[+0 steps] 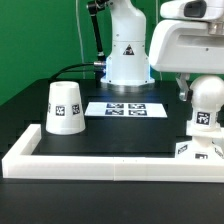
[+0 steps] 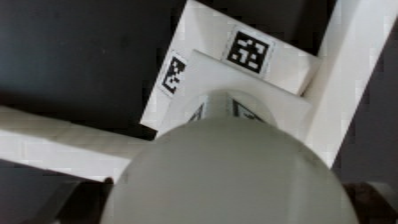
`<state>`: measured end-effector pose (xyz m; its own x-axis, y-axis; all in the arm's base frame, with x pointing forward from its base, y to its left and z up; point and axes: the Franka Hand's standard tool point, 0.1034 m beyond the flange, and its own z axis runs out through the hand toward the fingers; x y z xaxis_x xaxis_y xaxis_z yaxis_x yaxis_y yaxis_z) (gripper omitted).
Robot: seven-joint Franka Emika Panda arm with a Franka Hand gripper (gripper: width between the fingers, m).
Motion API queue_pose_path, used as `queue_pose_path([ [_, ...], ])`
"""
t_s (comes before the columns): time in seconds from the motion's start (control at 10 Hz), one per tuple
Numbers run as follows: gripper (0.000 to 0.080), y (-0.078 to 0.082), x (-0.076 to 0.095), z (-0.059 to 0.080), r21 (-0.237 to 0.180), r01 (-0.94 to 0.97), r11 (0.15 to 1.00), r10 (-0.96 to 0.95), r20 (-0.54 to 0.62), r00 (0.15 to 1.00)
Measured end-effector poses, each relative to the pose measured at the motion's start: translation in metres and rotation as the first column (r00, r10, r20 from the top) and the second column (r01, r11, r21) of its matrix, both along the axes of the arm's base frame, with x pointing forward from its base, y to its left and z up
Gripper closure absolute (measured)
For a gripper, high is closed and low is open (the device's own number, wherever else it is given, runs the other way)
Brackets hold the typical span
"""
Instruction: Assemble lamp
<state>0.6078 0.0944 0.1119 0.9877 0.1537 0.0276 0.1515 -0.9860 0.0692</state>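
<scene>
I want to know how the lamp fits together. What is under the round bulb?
The flat angular base sits right under the round bulb, by the white wall in the corner. The exact spot where they join is hidden, but the claw above is clearly visible.

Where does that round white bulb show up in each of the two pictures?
Exterior view: the bulb sits at the exterior view's right, under the claw, on top of the base.
Wrist view: the bulb fills the foreground as a big pale dome.
Shared landmark: the base with its square tags.
</scene>
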Motion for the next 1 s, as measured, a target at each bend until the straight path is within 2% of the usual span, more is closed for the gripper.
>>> queue_pose_path([
  [0.3, 0.022, -0.004, 0.001, 0.002, 0.004, 0.155, 0.988, -0.155, 0.012, 0.988],
  [0.5, 0.022, -0.004, 0.001, 0.001, 0.004, 0.153, 0.988, -0.153, 0.012, 0.988],
  [0.6, 0.0129, 0.0, 0.0, 0.002, 0.005, 0.145, 0.989, -0.145, 0.012, 0.989],
  [0.8, 0.0109, 0.006, -0.001, 0.003, 0.005, 0.132, 0.991, -0.132, 0.012, 0.991],
  [1.0, 0.0101, 0.009, -0.011, 0.006, 0.006, 0.125, 0.992, -0.125, 0.007, 0.992],
])
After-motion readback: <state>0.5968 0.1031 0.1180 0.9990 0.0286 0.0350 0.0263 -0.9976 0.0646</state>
